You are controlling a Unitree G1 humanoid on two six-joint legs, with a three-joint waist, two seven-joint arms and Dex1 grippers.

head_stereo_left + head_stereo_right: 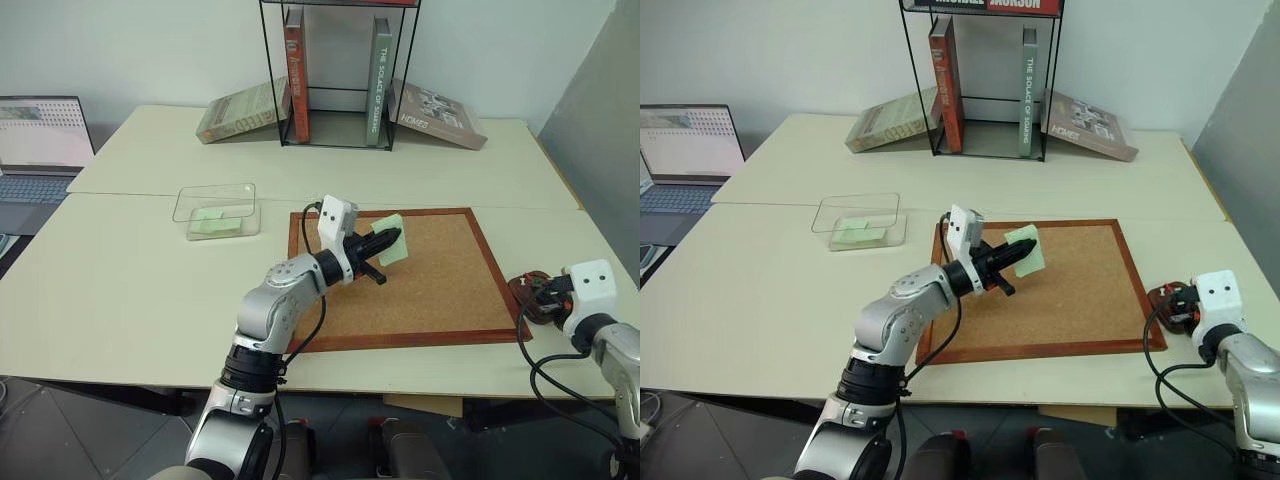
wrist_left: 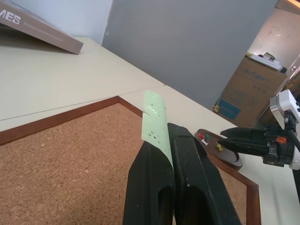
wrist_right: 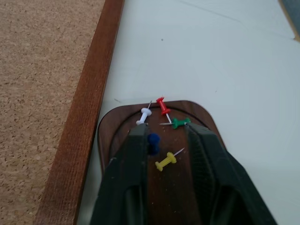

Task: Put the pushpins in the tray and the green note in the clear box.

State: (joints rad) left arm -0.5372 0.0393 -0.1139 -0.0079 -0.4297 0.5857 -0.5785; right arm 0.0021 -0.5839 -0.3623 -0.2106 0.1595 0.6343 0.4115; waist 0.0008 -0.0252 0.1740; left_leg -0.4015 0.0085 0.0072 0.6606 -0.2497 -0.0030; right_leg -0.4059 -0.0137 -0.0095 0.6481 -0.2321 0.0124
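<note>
Left gripper [image 1: 388, 243] pinches green note [image 1: 391, 240]; right gripper [image 3: 165, 136] parted over tray [image 3: 201, 117] (five pushpins [image 3: 165, 161])

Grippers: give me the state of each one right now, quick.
Left gripper: jaws shut on the green note, held above the cork board.
Right gripper: jaws open over the tray, with pushpins lying between them.

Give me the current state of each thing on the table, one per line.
Pale green paper note: pinched in left gripper, lifted over cork board.
Coloured pushpins: five lying in tray.
Dark brown tray: beside the board.
Clear plastic box: open, green slip inside.
Right gripper: open over tray.
</note>
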